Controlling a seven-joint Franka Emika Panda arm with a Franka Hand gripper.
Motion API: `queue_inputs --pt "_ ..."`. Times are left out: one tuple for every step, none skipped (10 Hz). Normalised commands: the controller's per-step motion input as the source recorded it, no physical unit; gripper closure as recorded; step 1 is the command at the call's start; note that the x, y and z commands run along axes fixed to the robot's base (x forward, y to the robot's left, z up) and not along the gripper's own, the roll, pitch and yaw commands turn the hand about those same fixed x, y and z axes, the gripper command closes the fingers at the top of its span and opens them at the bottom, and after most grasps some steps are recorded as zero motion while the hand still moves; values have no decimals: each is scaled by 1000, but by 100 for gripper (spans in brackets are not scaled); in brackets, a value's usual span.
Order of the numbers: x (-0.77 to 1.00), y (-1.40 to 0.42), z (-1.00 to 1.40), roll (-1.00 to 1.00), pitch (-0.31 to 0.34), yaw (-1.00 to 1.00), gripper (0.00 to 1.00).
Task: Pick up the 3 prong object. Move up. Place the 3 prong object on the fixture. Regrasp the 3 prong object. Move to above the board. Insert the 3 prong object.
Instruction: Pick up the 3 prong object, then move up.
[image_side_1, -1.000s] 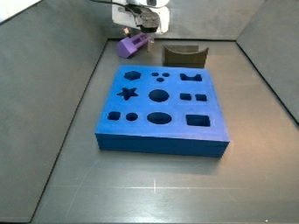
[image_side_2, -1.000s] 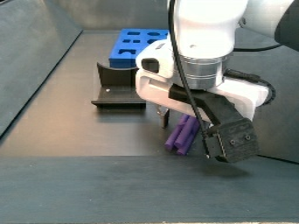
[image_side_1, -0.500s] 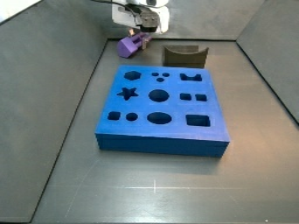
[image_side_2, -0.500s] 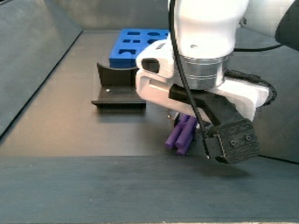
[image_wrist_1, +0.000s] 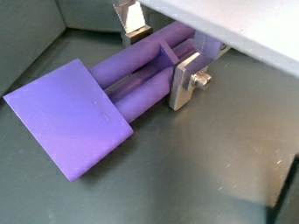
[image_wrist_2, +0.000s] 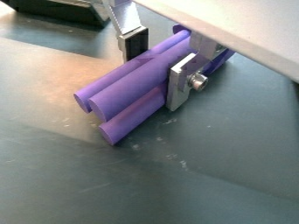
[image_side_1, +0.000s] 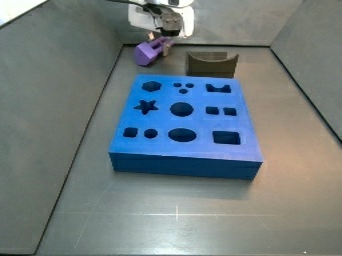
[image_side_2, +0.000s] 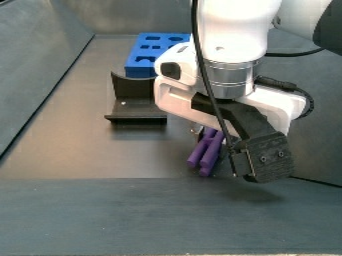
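Claw (image_wrist_2: 158, 59) clamping 3 prong object (image_wrist_2: 131, 88) — no legible markings

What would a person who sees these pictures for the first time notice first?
First, the 3 prong object, light purple, clamped between the jaws of the gripper close to the dark floor. Next, the board, large and blue with shaped holes, in the middle of the floor, with the dark fixture just behind it.
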Motion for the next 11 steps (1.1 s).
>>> queue_inputs --pt "0 0 0 0 0 0 100" --pt "0 0 0 0 0 0 100" --pt "0 0 0 0 0 0 100" --pt "0 0 0 0 0 0 100" --pt "0 0 0 0 0 0 100" --pt "0 0 833 0 0 0 100" --pt "39 -39 858 -8 -12 3 100" --pt "-4 -40 742 0 24 3 100" --pt "-11 -23 624 21 43 -1 100" --pt "-10 -10 455 41 76 -4 100" --pt "-10 -10 370 52 87 -3 100"
